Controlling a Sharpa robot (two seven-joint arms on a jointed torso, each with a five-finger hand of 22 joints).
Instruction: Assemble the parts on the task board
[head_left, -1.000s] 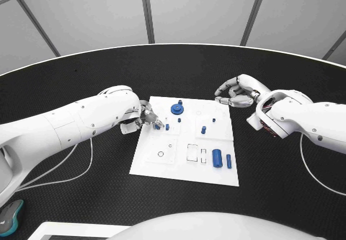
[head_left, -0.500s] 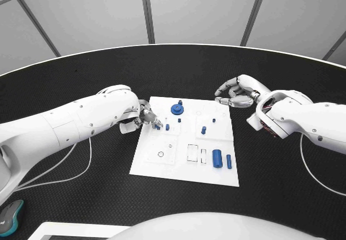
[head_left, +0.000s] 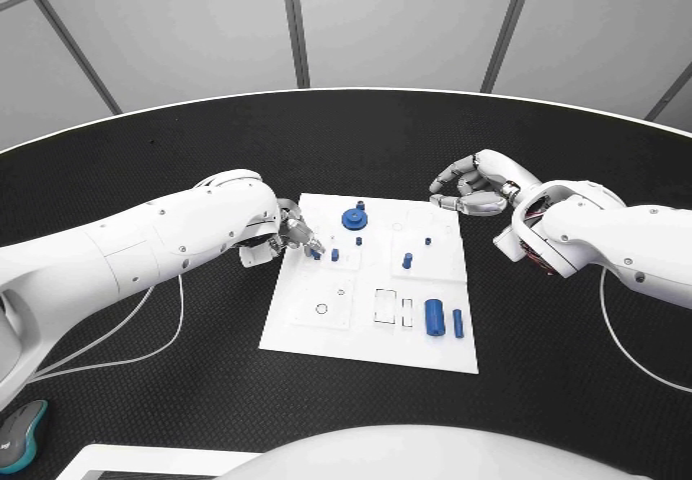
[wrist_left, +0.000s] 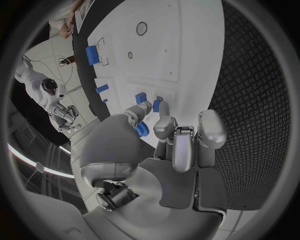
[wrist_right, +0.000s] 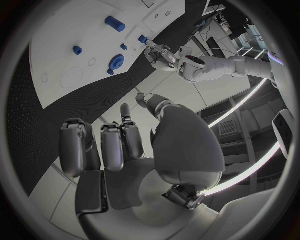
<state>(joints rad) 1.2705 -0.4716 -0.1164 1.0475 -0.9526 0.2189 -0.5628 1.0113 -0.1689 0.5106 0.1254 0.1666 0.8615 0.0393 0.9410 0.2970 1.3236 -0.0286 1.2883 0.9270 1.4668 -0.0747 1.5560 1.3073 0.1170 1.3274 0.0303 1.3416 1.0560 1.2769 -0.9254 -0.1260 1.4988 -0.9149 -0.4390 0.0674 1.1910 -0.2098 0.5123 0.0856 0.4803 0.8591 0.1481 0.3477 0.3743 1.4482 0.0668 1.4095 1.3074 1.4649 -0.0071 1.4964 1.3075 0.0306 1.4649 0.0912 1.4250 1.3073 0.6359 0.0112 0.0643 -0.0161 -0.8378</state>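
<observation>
The left hand (head_left: 293, 236) seems to sit a touch farther up the task board's (head_left: 361, 340) left edge than a second ago.

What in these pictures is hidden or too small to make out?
- Head view: the left hand sits at the board's edge; whether its fingers touch the small blue part is too small to tell.
- Left wrist view: the fingers cover part of the blue piece beside them.
- Right wrist view: the right hand hides the table beneath it.
</observation>
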